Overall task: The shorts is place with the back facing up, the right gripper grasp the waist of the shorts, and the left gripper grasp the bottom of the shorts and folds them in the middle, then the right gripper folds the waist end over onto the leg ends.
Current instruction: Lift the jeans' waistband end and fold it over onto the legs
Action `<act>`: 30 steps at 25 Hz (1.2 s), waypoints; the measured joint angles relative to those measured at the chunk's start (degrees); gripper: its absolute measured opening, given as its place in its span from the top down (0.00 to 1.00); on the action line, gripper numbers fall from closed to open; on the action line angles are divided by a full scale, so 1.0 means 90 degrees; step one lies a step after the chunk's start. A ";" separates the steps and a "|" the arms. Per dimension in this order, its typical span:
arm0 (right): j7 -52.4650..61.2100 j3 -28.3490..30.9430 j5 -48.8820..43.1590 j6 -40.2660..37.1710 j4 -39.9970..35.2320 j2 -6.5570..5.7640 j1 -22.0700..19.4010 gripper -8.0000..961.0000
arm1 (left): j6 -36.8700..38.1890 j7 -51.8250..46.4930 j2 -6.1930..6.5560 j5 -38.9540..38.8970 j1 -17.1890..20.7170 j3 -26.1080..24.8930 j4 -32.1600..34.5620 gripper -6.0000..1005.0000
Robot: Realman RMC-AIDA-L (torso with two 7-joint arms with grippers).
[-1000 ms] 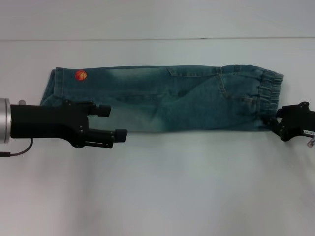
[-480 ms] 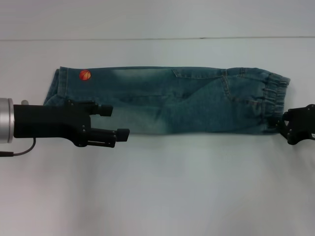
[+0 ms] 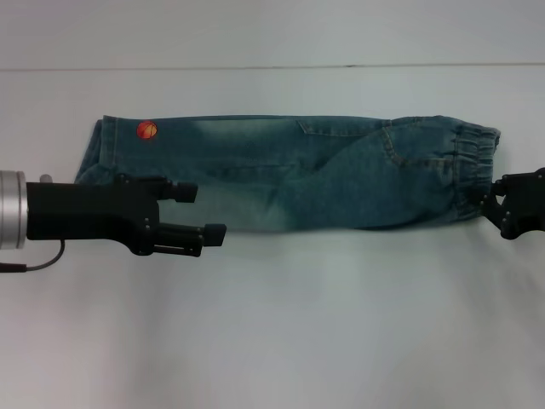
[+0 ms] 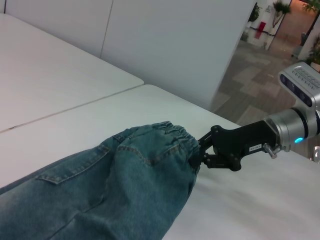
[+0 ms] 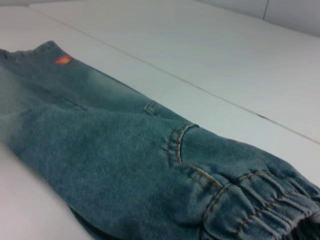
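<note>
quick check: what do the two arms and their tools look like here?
Left tool: black two-fingered claw on a blocky black body, silver cylindrical cuff, thin black cable. Right tool: black claw, small white label, silver wrist with a lit blue ring.

White tables, white wall

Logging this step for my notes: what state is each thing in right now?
shorts: folded lengthwise into a long strip, on the table, waist end lifted a little
waist: puckered, at the right end, pinched by the right gripper
left gripper: fingers open, above the near edge by the leg ends, holding nothing
</note>
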 joint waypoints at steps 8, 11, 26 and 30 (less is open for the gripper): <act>0.0009 0.0003 0.0053 -0.0042 -0.0012 0.0007 0.0022 0.85 | -0.0296 0.0095 0.0000 -0.0029 -0.0010 0.0000 -0.0321 0.10; 0.0004 0.0000 0.0068 -0.0144 -0.0028 0.0007 0.0024 0.85 | -0.0341 0.0115 0.0000 -0.0140 -0.0054 0.0000 -0.0347 0.10; 0.0721 -0.0016 0.0146 -0.1935 -0.1451 0.0019 -0.0890 0.85 | -0.1393 0.0959 -0.0031 -0.1112 -0.0212 0.0576 -0.1215 0.10; 0.0898 -0.0015 0.0194 -0.2438 -0.1889 0.0040 -0.1237 0.86 | -0.1726 0.1367 -0.0042 -0.1636 -0.0228 0.0767 -0.1604 0.10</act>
